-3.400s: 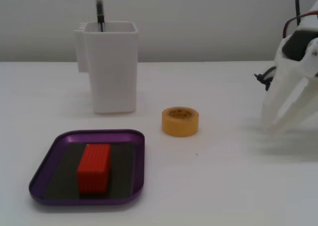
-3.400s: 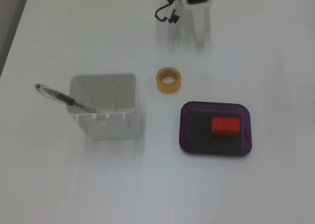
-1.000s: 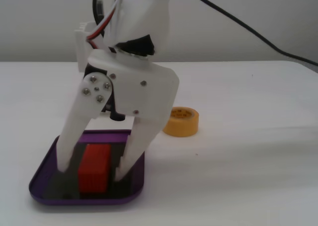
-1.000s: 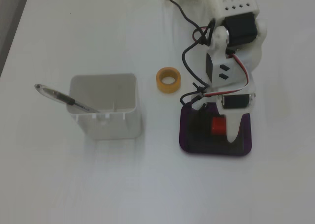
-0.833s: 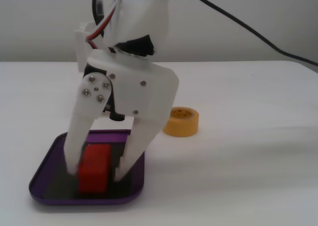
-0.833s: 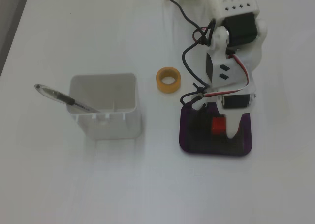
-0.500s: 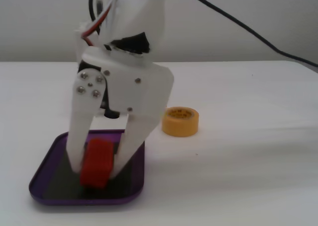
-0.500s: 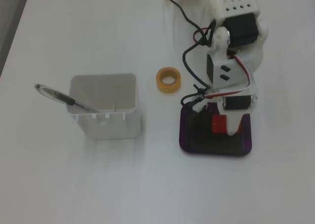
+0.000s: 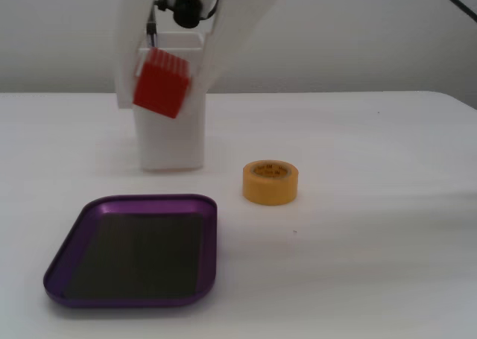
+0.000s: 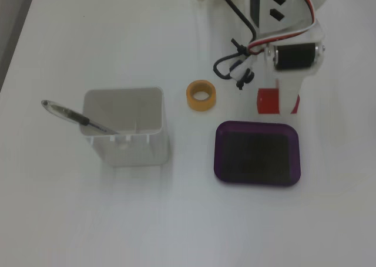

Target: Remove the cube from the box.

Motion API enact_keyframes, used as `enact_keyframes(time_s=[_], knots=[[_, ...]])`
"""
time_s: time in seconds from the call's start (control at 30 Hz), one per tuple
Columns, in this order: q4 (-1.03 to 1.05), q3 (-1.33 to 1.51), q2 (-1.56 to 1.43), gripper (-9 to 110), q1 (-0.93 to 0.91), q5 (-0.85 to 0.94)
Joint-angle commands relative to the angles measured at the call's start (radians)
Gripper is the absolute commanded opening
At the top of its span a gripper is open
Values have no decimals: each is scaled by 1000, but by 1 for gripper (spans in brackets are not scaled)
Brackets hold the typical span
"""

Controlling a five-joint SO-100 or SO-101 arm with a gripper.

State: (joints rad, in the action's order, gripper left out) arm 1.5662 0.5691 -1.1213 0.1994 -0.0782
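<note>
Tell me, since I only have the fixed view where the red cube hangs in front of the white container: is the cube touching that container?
Observer: No. In a fixed view the cube shows well apart from the white container, with the tape roll between them.
Operator: Anything in the container?
Observer: Yes, a pen leans out over its rim.
Operator: Is the cube over the box?
Observer: It shows just outside the box rim.

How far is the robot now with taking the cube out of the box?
Done: the box is empty, its dark bottom bare in both fixed views. In hand: the tool holds the red cube tilted in the air, above the table and in front of the white container. Left: to set the cube down outside the box, for instance near the yellow tape roll, and let go.
</note>
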Motion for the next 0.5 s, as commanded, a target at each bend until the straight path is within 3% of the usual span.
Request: enact_keyframes(time_s=[0.0,0.2,0.47], knots=[[98,-46,-120,-1,9,5],[121,-29,-118,-1,14,-6],[77,267,-135,-1,32,-8]])
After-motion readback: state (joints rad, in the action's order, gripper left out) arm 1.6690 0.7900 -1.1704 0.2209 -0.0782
